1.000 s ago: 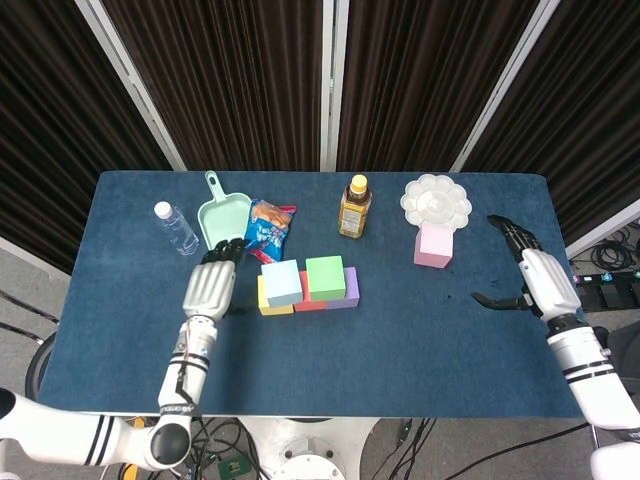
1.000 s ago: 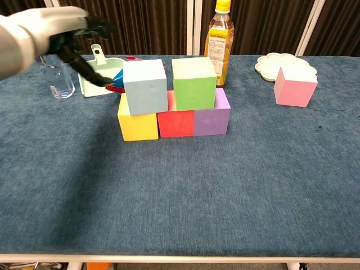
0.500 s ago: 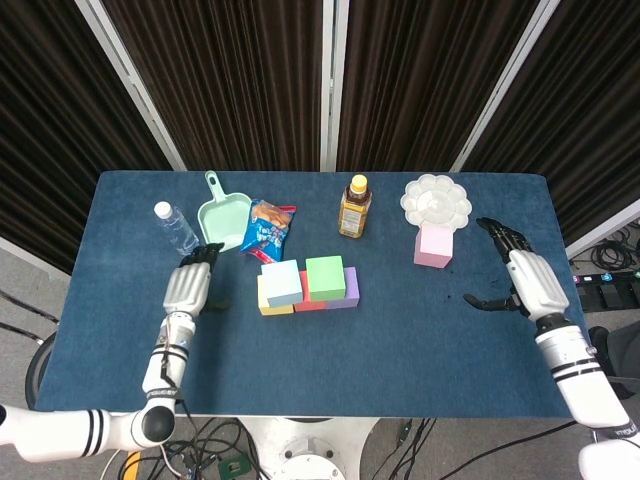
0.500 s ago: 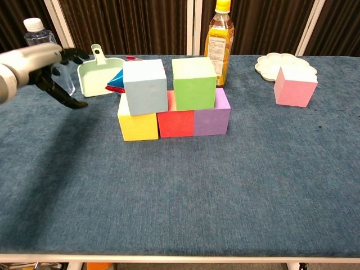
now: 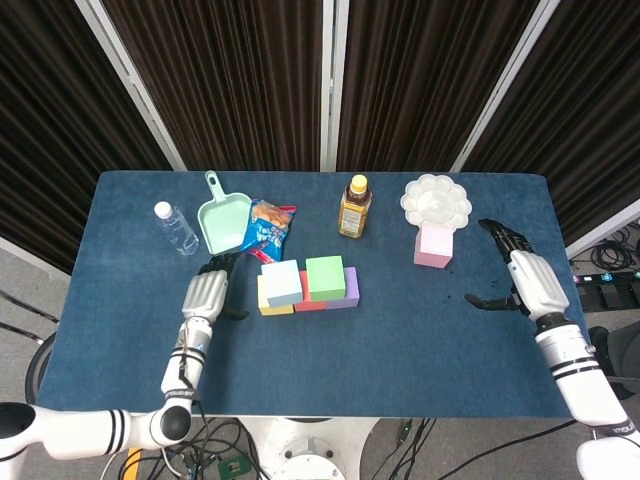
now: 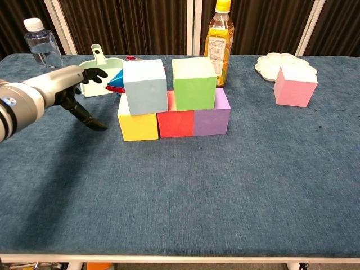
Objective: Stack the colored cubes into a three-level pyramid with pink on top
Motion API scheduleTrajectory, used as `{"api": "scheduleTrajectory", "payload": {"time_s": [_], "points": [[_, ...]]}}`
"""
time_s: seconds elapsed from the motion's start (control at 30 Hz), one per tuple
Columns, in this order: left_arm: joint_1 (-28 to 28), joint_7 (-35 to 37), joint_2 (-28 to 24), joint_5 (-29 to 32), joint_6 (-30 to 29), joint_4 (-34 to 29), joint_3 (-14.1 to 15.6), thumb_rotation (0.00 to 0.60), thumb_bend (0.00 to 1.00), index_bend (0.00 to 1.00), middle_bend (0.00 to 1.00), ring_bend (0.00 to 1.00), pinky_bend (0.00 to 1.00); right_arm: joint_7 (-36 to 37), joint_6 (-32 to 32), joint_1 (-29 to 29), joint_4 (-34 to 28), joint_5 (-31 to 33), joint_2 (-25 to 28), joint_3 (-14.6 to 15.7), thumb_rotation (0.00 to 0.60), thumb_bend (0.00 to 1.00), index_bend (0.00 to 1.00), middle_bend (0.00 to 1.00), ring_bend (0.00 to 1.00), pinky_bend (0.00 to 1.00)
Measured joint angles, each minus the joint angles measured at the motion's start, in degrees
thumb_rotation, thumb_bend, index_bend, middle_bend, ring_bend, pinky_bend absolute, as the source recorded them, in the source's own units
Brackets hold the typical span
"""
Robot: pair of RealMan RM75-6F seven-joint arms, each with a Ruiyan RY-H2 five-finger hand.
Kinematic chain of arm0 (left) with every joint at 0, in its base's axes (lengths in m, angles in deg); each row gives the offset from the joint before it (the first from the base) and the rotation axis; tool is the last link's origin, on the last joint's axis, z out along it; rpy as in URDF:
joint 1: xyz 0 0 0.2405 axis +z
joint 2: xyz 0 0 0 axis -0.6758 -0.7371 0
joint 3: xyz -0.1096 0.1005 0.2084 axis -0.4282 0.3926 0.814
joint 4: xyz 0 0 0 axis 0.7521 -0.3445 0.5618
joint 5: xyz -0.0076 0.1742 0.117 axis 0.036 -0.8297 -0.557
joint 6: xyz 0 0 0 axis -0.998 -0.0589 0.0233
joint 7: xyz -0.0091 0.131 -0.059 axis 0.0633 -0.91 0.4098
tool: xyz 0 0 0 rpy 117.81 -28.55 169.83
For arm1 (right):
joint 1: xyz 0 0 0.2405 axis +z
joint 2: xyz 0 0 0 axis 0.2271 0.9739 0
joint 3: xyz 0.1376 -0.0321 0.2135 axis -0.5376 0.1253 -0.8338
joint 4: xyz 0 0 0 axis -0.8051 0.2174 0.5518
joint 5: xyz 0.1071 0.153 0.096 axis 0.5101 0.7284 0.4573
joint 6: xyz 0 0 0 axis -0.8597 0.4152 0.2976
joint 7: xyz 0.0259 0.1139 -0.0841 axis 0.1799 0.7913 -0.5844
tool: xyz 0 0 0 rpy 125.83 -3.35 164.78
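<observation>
Since half a second ago my left hand point(image 6: 63, 89) has swung back toward the stack and now hovers just left of the yellow cube point(image 6: 138, 121), fingers spread and holding nothing, while my right hand point(image 5: 527, 279) (seen only from the head view) hangs open well right of the pink cube point(image 5: 434, 245). Yellow, the red cube point(image 6: 175, 119) and the purple cube point(image 6: 213, 117) sit side by side on the desk point(image 6: 225, 185), carrying the light blue cube point(image 6: 145, 85) and the green cube point(image 6: 193, 82). Pink rests on the desk, touching the white palette point(image 5: 436, 200).
</observation>
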Motion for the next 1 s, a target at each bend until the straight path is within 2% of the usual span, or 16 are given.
{"api": "scheduleTrajectory", "payload": {"time_s": [0.37,0.73,1.0], "points": [[0.1,-0.42,1.46,-0.38,0.39,0.32,-0.83,0.6,0.07,0.06,0.05,0.01,0.13,1.12,-0.38,-0.33,0.86,-0.56,-0.17,0.2,0.6,0.08,0.0,0.03,0.0,0.0],[-0.7,-0.22,4.72,-0.03,2.09,4.52,-1.97,0.6,0.07,0.06,0.05,0.01,0.13,2.24,-0.67,-0.66,1.66,-0.87,0.06,0.21,0.6,0.08,0.0,0.03,0.0,0.0],[-0.75,-0.28,5.25,-1.25,1.9,3.6,-2.43,0.6,0.07,0.06,0.05,0.01,0.13,2.83,-1.47,-0.58,2.43,-0.94,-0.28,0.4,0.6,0.08,0.0,0.03,0.0,0.0]]}}
